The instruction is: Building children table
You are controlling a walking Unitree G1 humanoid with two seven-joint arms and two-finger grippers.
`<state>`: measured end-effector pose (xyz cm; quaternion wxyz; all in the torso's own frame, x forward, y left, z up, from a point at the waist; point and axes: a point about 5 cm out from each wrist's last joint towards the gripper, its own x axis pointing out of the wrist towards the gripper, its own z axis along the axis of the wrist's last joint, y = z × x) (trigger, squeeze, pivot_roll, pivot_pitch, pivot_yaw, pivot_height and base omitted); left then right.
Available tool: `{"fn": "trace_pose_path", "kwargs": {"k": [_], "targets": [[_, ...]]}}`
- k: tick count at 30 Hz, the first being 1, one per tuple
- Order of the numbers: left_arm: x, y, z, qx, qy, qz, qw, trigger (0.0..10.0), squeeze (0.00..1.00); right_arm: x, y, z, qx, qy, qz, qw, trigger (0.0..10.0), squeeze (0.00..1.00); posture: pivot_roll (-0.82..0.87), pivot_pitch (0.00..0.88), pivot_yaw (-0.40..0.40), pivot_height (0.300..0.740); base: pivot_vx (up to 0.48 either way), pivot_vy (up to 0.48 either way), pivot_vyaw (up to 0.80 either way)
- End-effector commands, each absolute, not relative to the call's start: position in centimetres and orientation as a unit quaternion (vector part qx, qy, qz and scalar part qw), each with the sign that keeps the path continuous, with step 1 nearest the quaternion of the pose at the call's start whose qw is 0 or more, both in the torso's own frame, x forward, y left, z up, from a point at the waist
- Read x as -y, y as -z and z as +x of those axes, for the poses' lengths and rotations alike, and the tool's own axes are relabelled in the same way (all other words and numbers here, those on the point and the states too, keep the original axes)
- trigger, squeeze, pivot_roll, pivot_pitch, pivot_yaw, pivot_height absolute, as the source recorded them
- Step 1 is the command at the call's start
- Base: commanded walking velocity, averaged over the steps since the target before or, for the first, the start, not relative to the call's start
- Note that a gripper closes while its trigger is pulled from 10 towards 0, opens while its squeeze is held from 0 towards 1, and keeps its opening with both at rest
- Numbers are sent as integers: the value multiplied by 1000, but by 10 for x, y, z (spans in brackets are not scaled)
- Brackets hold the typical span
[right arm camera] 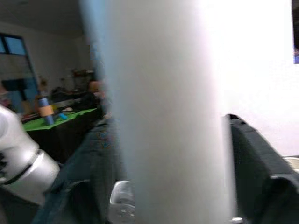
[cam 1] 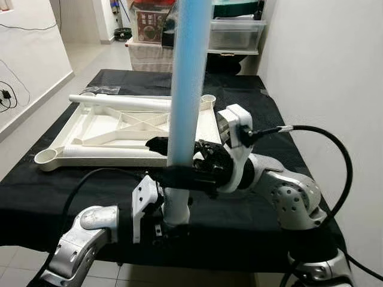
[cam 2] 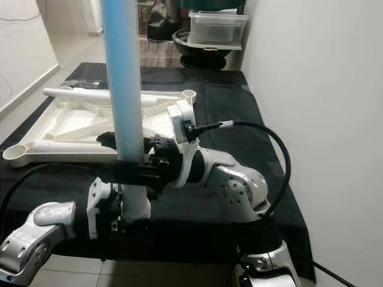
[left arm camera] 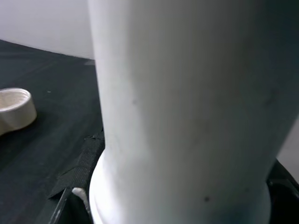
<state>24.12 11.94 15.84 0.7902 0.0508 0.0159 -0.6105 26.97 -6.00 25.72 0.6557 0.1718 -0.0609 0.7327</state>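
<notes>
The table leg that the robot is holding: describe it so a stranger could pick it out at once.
On the black-covered table lies an upturned white tabletop with two white legs resting flat across it. At the near edge, both claws, left claw and right claw, grip the table leg: it alone stands upright, a pale blue tube with a white foot.

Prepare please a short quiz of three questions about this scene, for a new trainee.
1. True or false: the blue table leg lies flat on the black tablecloth.
2. Which grips the leg higher up: A) the left gripper, B) the right gripper?
3. Fill in: the white tabletop lies upside down, with a round ____ at its corners.

Key:
1. False; both grippers hold it upright.
2. B.
3. socket.
</notes>
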Motion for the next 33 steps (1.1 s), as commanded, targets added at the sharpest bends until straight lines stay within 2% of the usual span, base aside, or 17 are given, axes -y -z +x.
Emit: {"fn": "trace_pose_path", "kwargs": {"k": [1,2,4,7,17,21,22,26,28,30,31,32,33], "targets": [[-118,-155,236,-30,624,54,779,10000,0,57,-256,277,61,-713,155,681,0,0,18,0,-54,740,0,0,0],[-118,-155,236,-30,624,54,779,10000,0,57,-256,277,61,-713,155,681,0,0,18,0,-54,740,0,0,0],[-118,-153,234,-38,627,57,776,10000,0,58,-254,283,62,-694,139,704,0,0,11,0,-50,740,0,0,0],[-119,-151,233,-50,632,59,771,10000,0,60,-255,287,70,-684,130,715,0,0,11,0,-50,740,0,0,0],[-126,-145,228,-74,637,76,764,10000,0,67,-257,282,74,-696,113,705,0,0,2,0,-41,740,0,0,0],[-136,-144,235,-73,612,108,780,10000,0,70,-256,283,71,-696,108,706,0,0,4,0,-44,740,0,0,0],[-138,-145,240,-61,594,113,794,10000,1000,71,-256,285,73,-692,106,710,0,0,5,0,-44,740,0,0,0],[-139,-150,247,-36,565,116,816,10000,1000,72,-260,291,86,-672,103,728,0,0,6,0,-44,740,0,0,0],[-139,-158,249,-14,545,101,832,10000,1000,79,-266,306,103,-632,96,762,0,0,7,0,-48,740,0,0,0],[-139,-158,249,-14,545,101,832,10000,1000,79,-266,306,103,-632,96,762,0,0,7,0,-48,740,0,0,0],[-141,-165,248,2,527,86,845,10000,1000,90,-270,321,113,-592,82,794,0,0,12,0,-55,740,0,0,0],[-142,-167,249,9,513,82,855,10000,1000,96,-273,330,118,-565,70,814,0,0,12,0,-55,740,0,0,0],[-142,-167,249,9,513,82,855,10000,1000,96,-273,330,118,-565,70,814,0,0,12,0,-55,740,0,0,0]]}}
